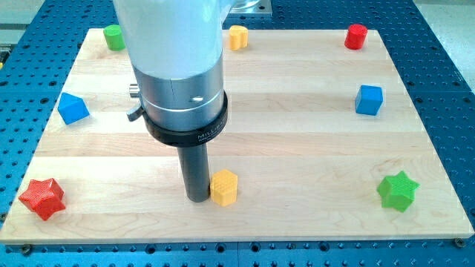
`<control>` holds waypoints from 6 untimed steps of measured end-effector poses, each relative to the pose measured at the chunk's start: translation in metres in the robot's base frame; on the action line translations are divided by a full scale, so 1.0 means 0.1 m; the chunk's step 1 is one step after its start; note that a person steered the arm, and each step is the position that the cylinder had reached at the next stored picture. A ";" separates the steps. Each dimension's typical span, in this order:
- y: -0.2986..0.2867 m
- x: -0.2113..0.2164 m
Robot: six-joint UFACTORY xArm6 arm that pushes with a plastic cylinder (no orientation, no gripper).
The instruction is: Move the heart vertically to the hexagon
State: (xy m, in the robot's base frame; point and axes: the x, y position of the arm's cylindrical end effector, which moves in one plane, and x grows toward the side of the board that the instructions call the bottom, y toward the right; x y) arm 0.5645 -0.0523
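A yellow heart block [237,37] lies near the view's top edge of the wooden board, just right of the arm's body. A yellow hexagon block [224,186] lies low on the board, a little left of centre. My tip [197,199] rests on the board right beside the hexagon's left side, touching it or nearly so. The heart is far above the tip in the view, roughly in line with the hexagon. The arm's large grey body hides the board's upper middle-left part.
A green cylinder [113,36] sits at the top left and a red cylinder [356,35] at the top right. A blue cube [369,99] is at the right, a blue block [73,108] at the left. A red star [41,198] is at the bottom left, a green star [398,190] at the bottom right.
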 end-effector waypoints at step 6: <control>0.67 -1.25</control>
State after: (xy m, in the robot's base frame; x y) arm 0.4392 0.0148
